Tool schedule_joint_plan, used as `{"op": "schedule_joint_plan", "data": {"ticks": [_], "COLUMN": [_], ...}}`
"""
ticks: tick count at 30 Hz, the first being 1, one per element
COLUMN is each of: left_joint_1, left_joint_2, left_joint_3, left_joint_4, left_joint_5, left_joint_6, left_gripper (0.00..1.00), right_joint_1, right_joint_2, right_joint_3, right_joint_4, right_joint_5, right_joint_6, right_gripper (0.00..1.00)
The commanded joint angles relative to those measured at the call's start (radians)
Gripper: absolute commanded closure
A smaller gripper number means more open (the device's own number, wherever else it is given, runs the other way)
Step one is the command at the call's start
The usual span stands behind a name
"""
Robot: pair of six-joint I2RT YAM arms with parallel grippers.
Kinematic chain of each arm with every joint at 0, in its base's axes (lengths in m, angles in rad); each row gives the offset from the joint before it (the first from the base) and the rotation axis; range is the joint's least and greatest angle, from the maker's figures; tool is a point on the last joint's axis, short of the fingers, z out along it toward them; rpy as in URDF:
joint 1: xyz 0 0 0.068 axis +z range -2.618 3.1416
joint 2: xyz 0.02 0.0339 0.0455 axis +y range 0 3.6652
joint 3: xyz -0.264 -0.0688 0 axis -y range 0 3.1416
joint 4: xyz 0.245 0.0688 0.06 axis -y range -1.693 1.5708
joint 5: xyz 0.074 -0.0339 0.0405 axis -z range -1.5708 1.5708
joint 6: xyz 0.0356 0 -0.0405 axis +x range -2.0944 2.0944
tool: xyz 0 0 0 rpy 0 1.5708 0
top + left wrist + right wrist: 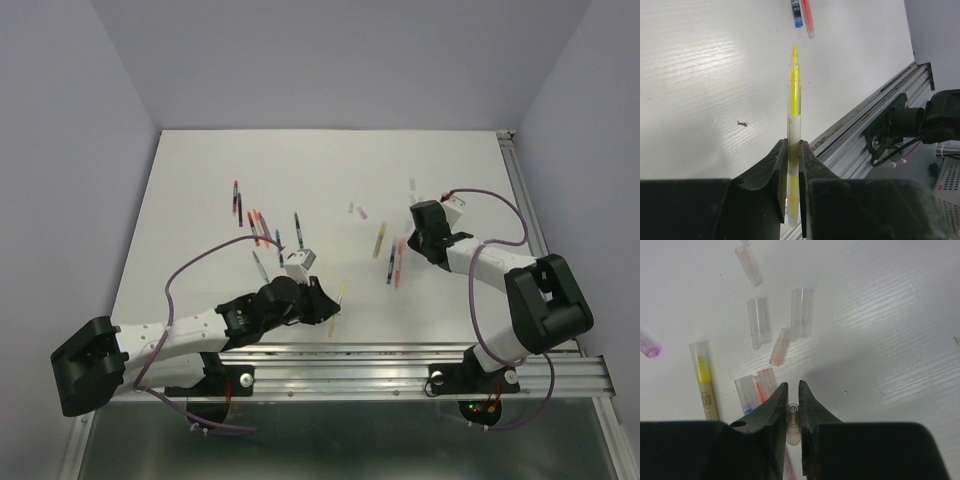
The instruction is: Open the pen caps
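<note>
Tool on the left arm [794, 146] is pressed onto a yellow pen [794, 100], its two dark fingers [774, 167] clamped against the lower barrel. The pen runs straight out past the fingertips and ends in a bare yellow tip with no cap on it. It hangs above the white tabletop [700, 75], which carries a small dark speck [742, 123] off to the left. Beyond the pen's tip lie the ends of a blue pen [797, 7] and a red pen [808, 20], side by side and touching. A metal rail [860, 120] crosses below right. From above, this tool [326, 300] sits low near the front edge with the yellow pen [341, 292] crossing it. The right tool [793, 386] is opening around a pale cap [792, 422], a short translucent tube standing between its fingers [812, 407], just behind the tips. Around it on the tabletop [890, 315] lie loose caps [801, 311]: two clear ones, two pinkish ones, and two more by the left finger showing blue and red inside. Further left lies a second yellow pen [704, 382] with its clear cap on. From above, the right tool [414, 210] is well apart from the left one, over the right half of the tabletop.
</note>
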Motion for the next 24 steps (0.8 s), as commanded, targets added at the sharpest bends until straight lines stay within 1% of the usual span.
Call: {"op": "schedule_joint_plan", "data": {"ticks": [1,2,5,10,15,16,17,18,19,20,21,22,23,24], "left_joint_1": [-0.003,-0.003,-0.004,-0.003,-0.003,-0.001,-0.003,-0.001,-0.001,0.002,0.002,0.005,0.005,0.005], "left_joint_2": [-0.022,-0.021,-0.021,-0.024,-0.019,-0.018,-0.015,-0.015,-0.013,-0.007,-0.004,-0.001,0.01,0.017], "left_joint_3": [0.045,0.049,0.053,0.056,0.079,0.09,0.096,0.102,0.108,0.122,0.13,0.148,0.159,0.173], "left_joint_4": [-0.015,-0.022,-0.031,-0.038,-0.058,-0.061,-0.072,-0.077,-0.084,-0.097,-0.106,-0.114,-0.13,-0.14], "left_joint_5": [-0.048,-0.051,-0.057,-0.072,-0.109,-0.131,-0.154,-0.171,-0.187,-0.204,-0.239,-0.259,-0.276,-0.316], "left_joint_6": [-0.003,-0.002,-0.003,-0.006,-0.013,-0.016,-0.019,-0.023,-0.037,-0.042,-0.051,-0.068,-0.075,-0.082], "left_gripper": [1.0,1.0,1.0,1.0,1.0,1.0,1.0,1.0,1.0,1.0,1.0,1.0,1.0,1.0], "right_joint_1": [-0.018,-0.023,-0.026,-0.029,-0.029,-0.027,-0.026,-0.027,-0.027,-0.027,-0.027,-0.027,-0.026,-0.027], "right_joint_2": [0.031,0.038,0.059,0.062,0.032,0.003,-0.039,-0.039,-0.091,-0.12,-0.149,-0.219,-0.253,-0.292], "right_joint_3": [-0.012,-0.009,-0.006,0.0,0.008,0.006,0.006,0.005,0.003,0.0,-0.011,-0.021,-0.037,-0.075], "right_joint_4": [0.016,0.014,0.014,0.008,-0.021,-0.032,-0.036,-0.042,-0.061,-0.065,-0.071,-0.076,-0.072,-0.056], "right_joint_5": [0.0,-0.006,-0.014,-0.025,-0.04,-0.054,-0.061,-0.071,-0.083,-0.119,-0.144,-0.178,-0.257,-0.293], "right_joint_6": [0.0,0.003,0.01,0.013,0.006,-0.003,-0.018,-0.026,-0.036,-0.052,-0.064,-0.084,-0.096,-0.118], "right_gripper": [0.84,0.81,0.77,0.62,0.58,0.54,0.45,0.39,0.32,0.26,0.17,0.13,0.02,0.0]}}
